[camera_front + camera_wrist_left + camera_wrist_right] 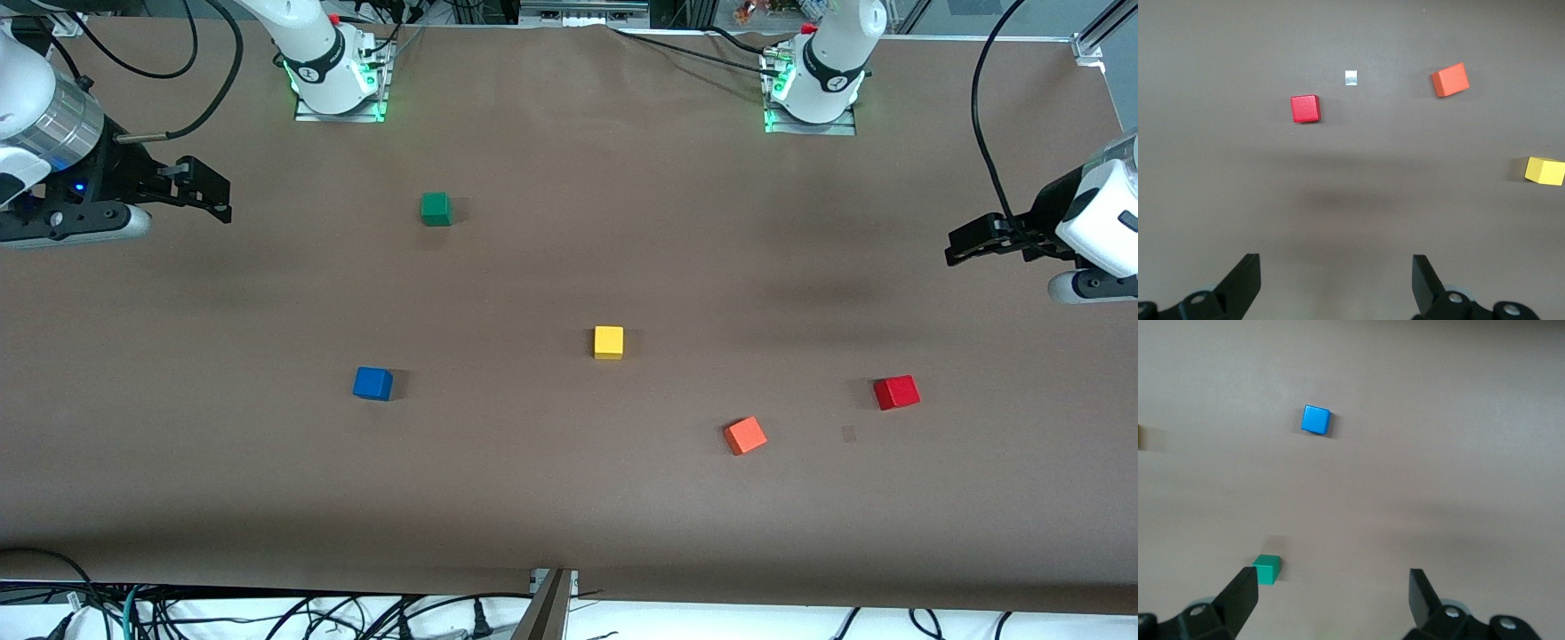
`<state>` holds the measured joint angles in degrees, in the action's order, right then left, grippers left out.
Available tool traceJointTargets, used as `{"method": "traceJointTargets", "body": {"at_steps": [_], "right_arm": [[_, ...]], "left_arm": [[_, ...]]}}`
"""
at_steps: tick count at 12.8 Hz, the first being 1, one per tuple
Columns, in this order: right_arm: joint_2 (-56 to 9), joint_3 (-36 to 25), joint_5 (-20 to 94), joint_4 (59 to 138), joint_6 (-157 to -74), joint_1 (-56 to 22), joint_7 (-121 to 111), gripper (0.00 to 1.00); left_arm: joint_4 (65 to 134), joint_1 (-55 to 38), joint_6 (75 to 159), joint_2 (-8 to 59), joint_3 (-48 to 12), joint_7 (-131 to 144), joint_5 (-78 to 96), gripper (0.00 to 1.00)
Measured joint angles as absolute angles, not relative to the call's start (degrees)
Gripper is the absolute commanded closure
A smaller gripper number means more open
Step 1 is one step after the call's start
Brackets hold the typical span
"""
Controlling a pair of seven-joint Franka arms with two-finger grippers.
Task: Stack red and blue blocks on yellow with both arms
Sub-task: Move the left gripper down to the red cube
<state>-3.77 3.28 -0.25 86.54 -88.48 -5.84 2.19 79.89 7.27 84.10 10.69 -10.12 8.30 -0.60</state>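
Both arms are waiting high above the bench, each reaching out over its own end. The left gripper [958, 244] is hanging over the bench [569, 498] by the edge at the left arm's end, its jaws standing wide apart and holding nothing, as the left wrist view is showing with bare cloth between the two fingertips [1245, 283]. The right gripper [213, 191] is hanging over the edge at the right arm's end, its jaws likewise spread and empty, with its fingertips [1241, 600] framing open bench in the right wrist view. The yellow cube [608, 342] is sitting near the middle of the bench, alone, with nothing on it. The red cube [896, 392] is lying toward the left arm's end, nearer the front edge than the yellow cube and well apart from it. The blue cube [372, 383] is lying toward the right arm's end, also nearer the front edge than the yellow one. An orange-red cube [745, 436] is resting turned at an angle between the yellow and the red, closer to the front edge than either, touching neither. A green cube [436, 209] is sitting closer to the edge where the bases stand, toward the right arm's end. A small pale tag [1351, 77] is lying flat between the red and orange-red cubes.
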Motion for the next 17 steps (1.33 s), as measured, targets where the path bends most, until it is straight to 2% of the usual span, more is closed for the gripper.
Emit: {"method": "traceJointTargets", "body": {"at_steps": [4,8,13,17], "right_arm": [[-3.8,3.3,-0.2,86.5,-88.5,-5.8,2.2,0.00],[-3.8,3.3,-0.2,86.5,-88.5,-5.8,2.2,0.00],[-3.8,3.3,-0.2,86.5,-88.5,-5.9,2.2,0.00],[-3.8,3.3,-0.2,86.5,-88.5,-5.9,2.2,0.00]], "left_arm": [[79.4,7.3,83.7,11.6,-10.0,8.3,-0.6,0.00],[78.2,7.4,84.1,15.3,-9.8,8.2,-2.4,0.00],[78.6,8.1,93.7,25.7,-9.4,8.3,-5.0,0.00],[85.0,11.8,109.6,32.3,-9.1,8.1,-5.1,0.00]]}}
